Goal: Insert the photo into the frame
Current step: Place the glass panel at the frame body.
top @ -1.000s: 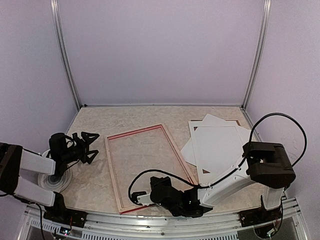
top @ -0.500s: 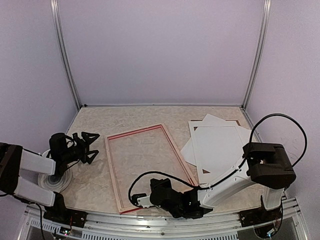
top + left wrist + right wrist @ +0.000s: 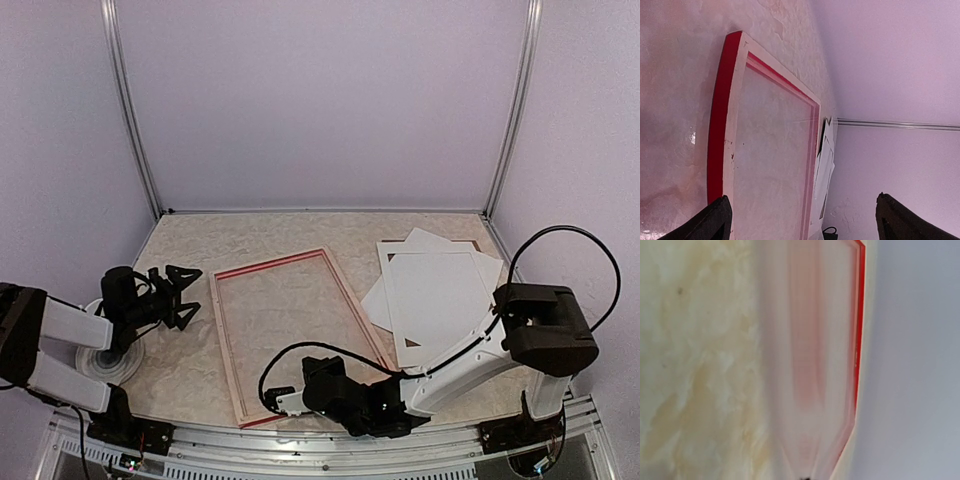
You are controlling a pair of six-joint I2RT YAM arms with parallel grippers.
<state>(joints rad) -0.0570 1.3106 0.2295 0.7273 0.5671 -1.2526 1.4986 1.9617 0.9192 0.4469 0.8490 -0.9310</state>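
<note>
The frame [image 3: 222, 340] lies flat mid-table, pale wood back up, red showing along its edges, and it fills the left wrist view [image 3: 770, 150]. At the right lies a stack of white sheets; a plain white sheet [image 3: 378, 298] sticking out askew from under the windowed mat [image 3: 440, 290] looks like the photo, white side up. My left gripper [image 3: 180, 295] hovers open just left of the frame, its fingertips [image 3: 715, 220] set wide apart. My right gripper [image 3: 275, 400] is shut and low at the frame's near rail [image 3: 810, 355], holding nothing that I can see.
Brown backing [image 3: 475, 243] peeks out beneath the sheets. A white round disc [image 3: 100, 360] sits under the left arm. The right arm is folded along the table's near edge, its cable [image 3: 560, 232] looping at the right. Lilac walls and metal posts [image 3: 130, 110] close in the table.
My left gripper has drifted slightly toward the frame. The right arm has shifted very slightly at the near rail. The frame and sheets have not moved.
</note>
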